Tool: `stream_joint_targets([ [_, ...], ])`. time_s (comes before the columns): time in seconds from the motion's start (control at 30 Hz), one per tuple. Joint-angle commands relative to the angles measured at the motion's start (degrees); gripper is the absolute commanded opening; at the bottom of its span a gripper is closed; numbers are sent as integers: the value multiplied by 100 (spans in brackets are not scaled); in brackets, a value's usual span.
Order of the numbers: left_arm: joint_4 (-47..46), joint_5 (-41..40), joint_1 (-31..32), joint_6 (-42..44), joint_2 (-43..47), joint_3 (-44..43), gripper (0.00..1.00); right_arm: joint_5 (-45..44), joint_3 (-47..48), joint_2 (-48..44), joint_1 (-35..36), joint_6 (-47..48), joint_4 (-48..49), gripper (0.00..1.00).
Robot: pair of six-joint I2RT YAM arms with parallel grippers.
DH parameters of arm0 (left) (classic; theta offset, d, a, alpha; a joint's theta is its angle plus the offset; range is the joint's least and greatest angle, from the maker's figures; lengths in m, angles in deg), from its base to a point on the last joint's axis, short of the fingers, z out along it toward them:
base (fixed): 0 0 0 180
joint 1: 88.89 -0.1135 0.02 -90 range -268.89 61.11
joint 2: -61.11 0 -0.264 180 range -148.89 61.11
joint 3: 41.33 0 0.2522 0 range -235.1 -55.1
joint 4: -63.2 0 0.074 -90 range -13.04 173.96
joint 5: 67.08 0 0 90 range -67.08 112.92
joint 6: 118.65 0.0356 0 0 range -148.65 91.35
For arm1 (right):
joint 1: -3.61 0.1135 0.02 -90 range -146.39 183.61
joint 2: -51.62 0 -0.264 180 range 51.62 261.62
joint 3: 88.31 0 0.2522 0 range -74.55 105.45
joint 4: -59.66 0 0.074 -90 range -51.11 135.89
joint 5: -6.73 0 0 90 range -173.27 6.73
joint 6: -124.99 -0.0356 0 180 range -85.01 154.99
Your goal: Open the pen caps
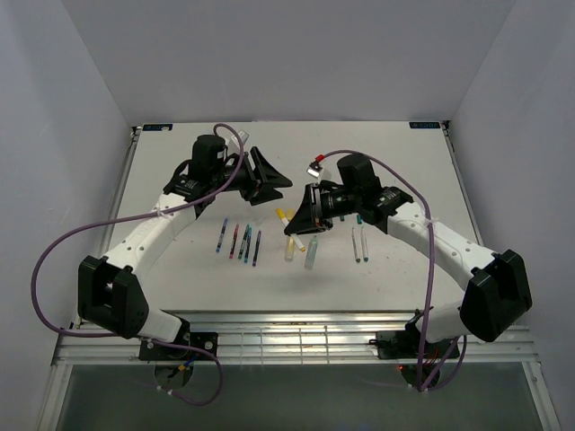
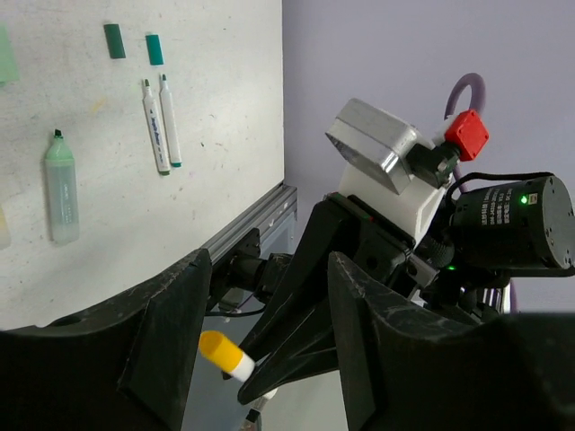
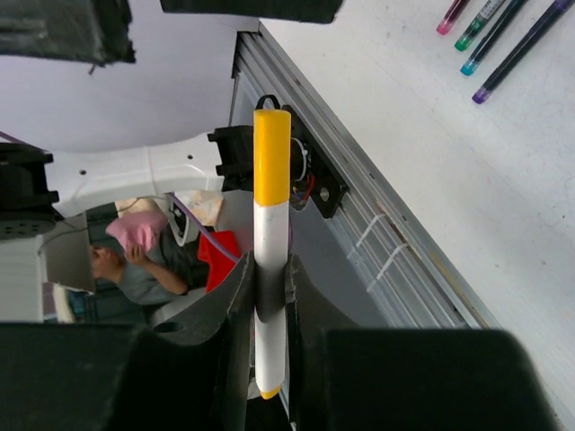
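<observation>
Blunt black fingers (image 2: 171, 332) of the left hand (image 2: 269, 287) are seen spread wide with nothing gripped, and in the gap between them lies the yellow cap (image 2: 225, 355) of a white pen (image 3: 270, 235), whose barrel is clamped in the tightly closed right hand (image 3: 269, 278) off the bench (image 1: 377, 287). On that speckled pale bench are laid, from the left, slim dark pens (image 1: 244, 242) with coloured ends, a translucent pale-green highlighter (image 2: 61, 190), and two white pens (image 2: 162, 121) near two loose green caps (image 2: 114, 40). Part of the clamped barrel is hidden by the right hand's fingers, and the white pens' printing cannot be read.
</observation>
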Motion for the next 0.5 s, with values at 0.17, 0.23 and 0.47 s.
stream_joint_targets([
  [0.17,-36,-44,-4,64,414,228,61,233,-410,-562,-212,-933,1348,8],
  [0.23,8,-61,-5,56,406,254,61,224,-498,-624,-247,-1013,1490,8],
  [0.47,-273,132,-13,-199,467,474,57,127,-656,-598,-309,-1110,1579,8],
])
